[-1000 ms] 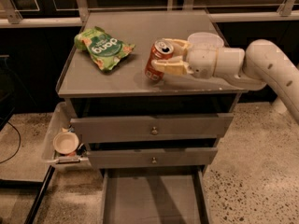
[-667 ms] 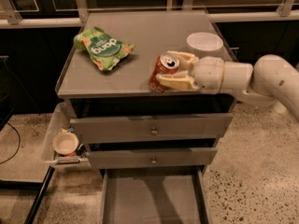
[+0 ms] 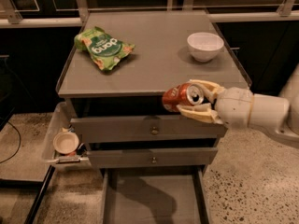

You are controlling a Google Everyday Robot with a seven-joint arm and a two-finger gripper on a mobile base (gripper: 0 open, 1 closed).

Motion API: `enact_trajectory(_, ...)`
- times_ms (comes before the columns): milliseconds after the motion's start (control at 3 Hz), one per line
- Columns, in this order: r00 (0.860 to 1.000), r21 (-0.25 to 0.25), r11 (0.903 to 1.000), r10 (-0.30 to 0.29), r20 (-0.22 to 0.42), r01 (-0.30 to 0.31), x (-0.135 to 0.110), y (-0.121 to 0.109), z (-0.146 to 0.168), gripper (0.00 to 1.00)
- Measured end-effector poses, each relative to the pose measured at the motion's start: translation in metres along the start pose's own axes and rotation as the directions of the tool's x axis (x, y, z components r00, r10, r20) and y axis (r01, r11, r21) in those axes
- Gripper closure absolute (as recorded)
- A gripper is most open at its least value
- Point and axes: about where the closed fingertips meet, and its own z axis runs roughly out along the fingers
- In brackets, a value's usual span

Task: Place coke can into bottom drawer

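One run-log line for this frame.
gripper: shut on coke can, at cabinet front edge | coke can: tipped sideways, held in air | bottom drawer: open, can not inside

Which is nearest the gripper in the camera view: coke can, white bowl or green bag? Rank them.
1. Coke can: held in the gripper, just in front of the cabinet.
2. White bowl: back right on the cabinet top.
3. Green bag: back left on the top.
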Motion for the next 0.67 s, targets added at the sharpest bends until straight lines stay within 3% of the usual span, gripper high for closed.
enact_trajectory(333, 0.995, 0.067, 0.9942, -0.081, -0.054, 0.084, -0.009, 0.016, -0.046, 1.00)
enact_trajectory(667, 0.991, 0.074, 0.9925, -0.090, -0.102, 0.097, -0.002, 0.022, -0.063, 1.00)
